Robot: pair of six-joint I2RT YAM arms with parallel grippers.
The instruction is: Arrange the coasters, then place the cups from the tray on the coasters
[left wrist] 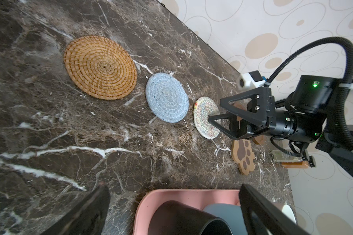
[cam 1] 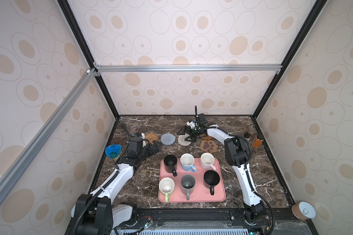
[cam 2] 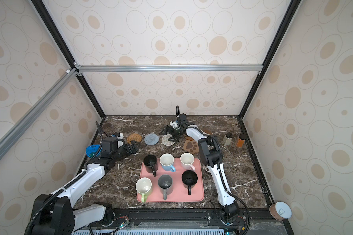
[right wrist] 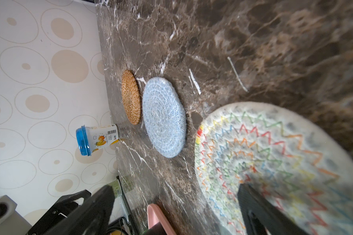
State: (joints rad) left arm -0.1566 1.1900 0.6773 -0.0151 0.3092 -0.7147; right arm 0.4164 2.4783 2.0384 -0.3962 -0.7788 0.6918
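Coasters (cam 2: 151, 139) first: right gripper (cam 1: 185, 136), jaws spread, empty, low over cream coaster (left wrist: 201, 116), third in a back row after rattan coaster (cam 1: 151, 137) and blue-grey coaster (cam 1: 168, 139), likely keeping the front free. Near tray (cam 1: 218, 193), left gripper (cam 1: 155, 148) likewise agape; cups (cam 1: 188, 184) all aboard. Paw coaster (cam 1: 209, 147) unaligned; bottles (cam 2: 240, 140) crowd the right edge.

Counted are six mugs (cam 1: 170, 160) (cam 1: 187, 160) (cam 1: 207, 159) (cam 1: 166, 186) (cam 1: 188, 183) (cam 1: 211, 178), of which two are black, one pink tray (cam 1: 220, 195), five coasters (cam 1: 151, 137) (cam 1: 168, 139) (cam 1: 182, 141) (cam 1: 209, 146) (cam 1: 207, 138) with a possible sixth left undecided behind an arm, two lidded cups (cam 1: 113, 151) (cam 1: 303, 210), two small bottles (cam 1: 247, 135) (cam 1: 257, 140) and two robot arms (cam 1: 120, 177) (cam 1: 243, 173).
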